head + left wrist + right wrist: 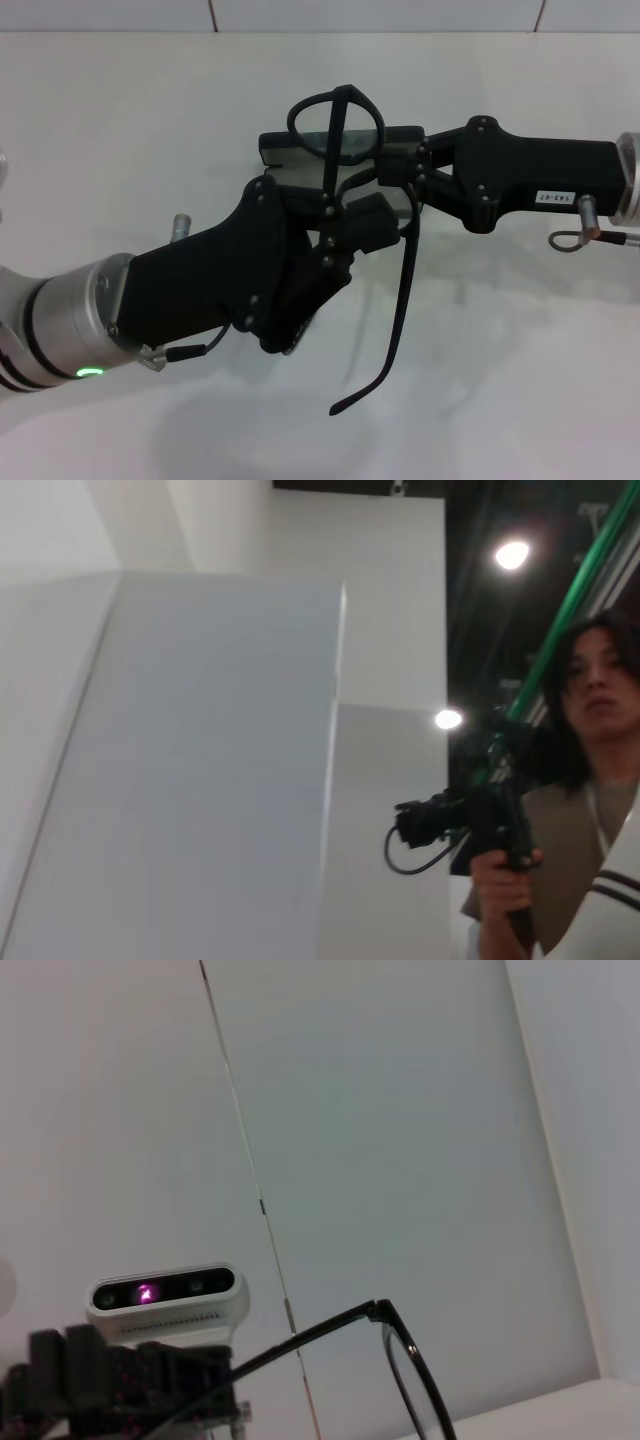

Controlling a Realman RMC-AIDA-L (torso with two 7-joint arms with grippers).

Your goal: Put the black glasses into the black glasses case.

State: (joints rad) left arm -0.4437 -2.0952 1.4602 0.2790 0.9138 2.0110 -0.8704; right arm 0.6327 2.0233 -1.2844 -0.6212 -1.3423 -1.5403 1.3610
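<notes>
The black glasses [352,170] are held up above the white table [120,140], over the black glasses case [300,150], which lies open on the table with its grey lining showing. One lens ring stands upright over the case, and one long temple arm hangs down toward the near side, its curved tip free in the air.

The left gripper [345,235] comes in from the lower left and is pinched on the glasses at the lower lens, its fingers closed around the thin black frame. The right gripper [395,170] reaches in from the right at the height of the case; its fingertips meet the frame by the hinge side, and its fingers are pressed together.

The right wrist view shows part of the glasses [400,1360] from below, one lens rim and a temple arm, against a white panelled wall, with a small white camera unit [168,1302] beside it.

The left wrist view shows a person [590,780] holding a black camera rig [470,820]
</notes>
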